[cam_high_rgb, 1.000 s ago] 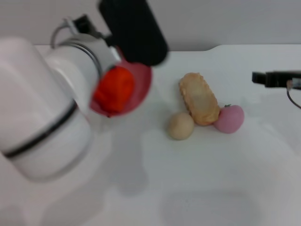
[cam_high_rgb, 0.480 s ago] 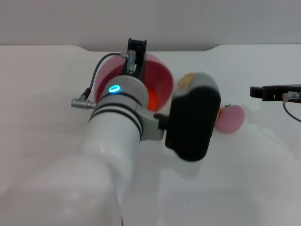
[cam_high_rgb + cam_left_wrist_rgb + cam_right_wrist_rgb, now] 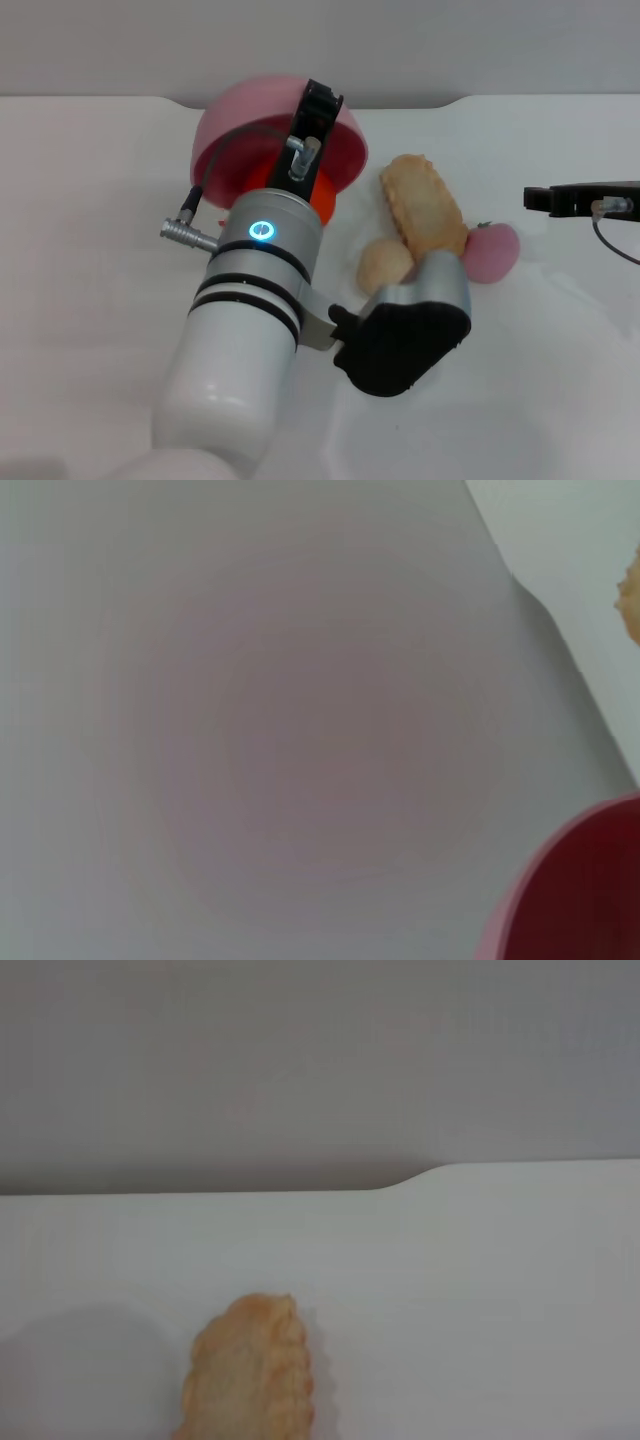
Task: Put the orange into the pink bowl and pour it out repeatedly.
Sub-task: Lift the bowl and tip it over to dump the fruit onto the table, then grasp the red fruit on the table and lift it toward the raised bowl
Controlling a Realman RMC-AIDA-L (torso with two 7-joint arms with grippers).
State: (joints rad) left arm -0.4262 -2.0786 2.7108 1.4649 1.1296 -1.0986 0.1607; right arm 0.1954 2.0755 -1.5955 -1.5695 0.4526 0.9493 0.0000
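At far centre-left, left gripper point(image 3: 312, 125) clamped on tipped glossy pink plastic bowl point(image 3: 240, 115), lumpy red-orange toy orange point(image 3: 318, 195) spilling beneath; risks rolling into puffy tan pastry point(image 3: 425, 205) alongside.

a golden crimped pastry point(image 3: 250, 1372) lies at seven o'clock on the white table point(image 3: 480, 1300), cut off by the frame's edge. the table's far edge steps up at one o'clock, against a grey wall point(image 3: 320, 1060).
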